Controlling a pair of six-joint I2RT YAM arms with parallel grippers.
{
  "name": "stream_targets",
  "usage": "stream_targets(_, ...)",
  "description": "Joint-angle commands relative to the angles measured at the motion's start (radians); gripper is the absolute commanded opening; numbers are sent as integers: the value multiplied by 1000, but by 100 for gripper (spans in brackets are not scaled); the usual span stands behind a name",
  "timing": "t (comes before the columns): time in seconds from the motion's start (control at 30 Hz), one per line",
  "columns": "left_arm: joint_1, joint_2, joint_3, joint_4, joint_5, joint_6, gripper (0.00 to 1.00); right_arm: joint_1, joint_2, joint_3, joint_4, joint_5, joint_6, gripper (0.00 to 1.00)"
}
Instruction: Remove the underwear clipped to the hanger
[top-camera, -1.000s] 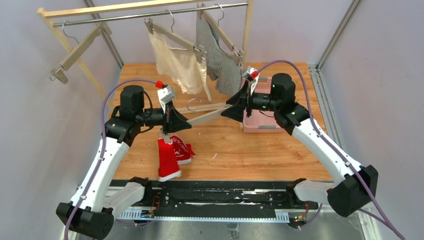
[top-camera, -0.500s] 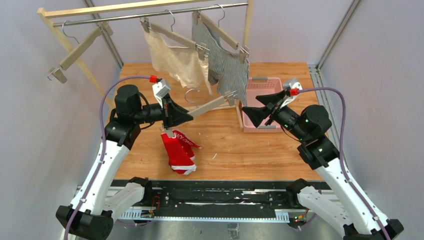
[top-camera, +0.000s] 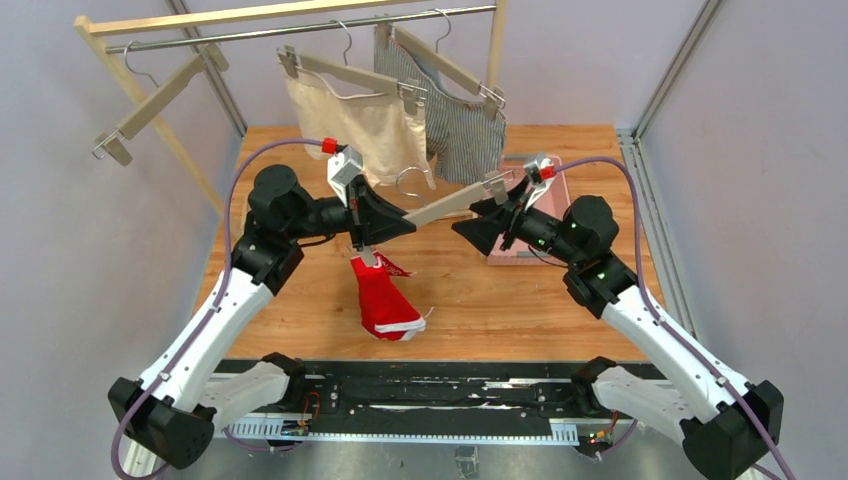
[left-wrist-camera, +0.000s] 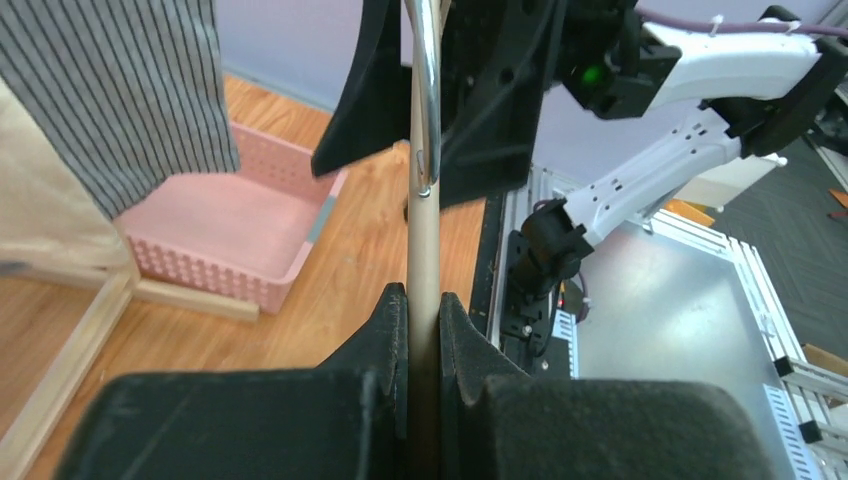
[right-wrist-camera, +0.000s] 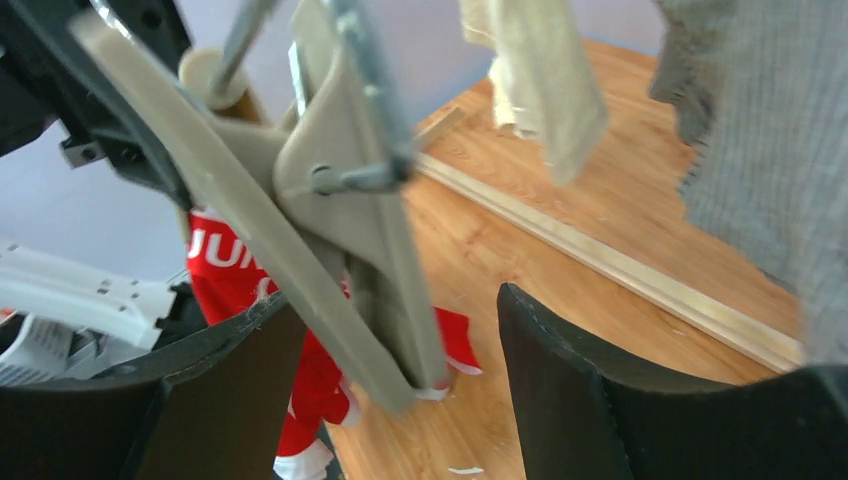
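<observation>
Left claw (left-wrist-camera: 422, 305) pinches tight on the beige bar of the hanger (top-camera: 452, 205). The right claw (right-wrist-camera: 398, 305) gapes wide around the hanger's far clip, gripping nothing. Red boxers (top-camera: 385, 305), with white letters reading "JUN", dangle at 6 o'clock from the left claw. Cream boxers (top-camera: 345, 120) and pinstriped boxers (top-camera: 465, 140) hang at 12 o'clock. Half a second ago the right claw stood clear of the hanger, toward 3 o'clock.

The left gripper (left-wrist-camera: 424, 305) is squeezing its jaws tight on the beige hanger (left-wrist-camera: 424, 250). Farther along, the right gripper (left-wrist-camera: 420, 150) is straddling the same bar, jaws apart. Striped shorts (left-wrist-camera: 130, 90) are hanging upper left, beside a pink basket (left-wrist-camera: 200, 275) sitting on the desk (left-wrist-camera: 340, 290).
</observation>
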Motion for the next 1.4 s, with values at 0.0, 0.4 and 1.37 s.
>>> stream_targets(0.0,-57,43,89,89,-61,-12,0,64,-7,19,130,-52,-7,72)
stream_targets(0.4,-103,108,0,342,-136,-183,0,66,27,23,369,-29,34,75)
stream_targets(1.37,-198,206,-209,1151,-226,-586,0,66,90,24,593,30,80,60)
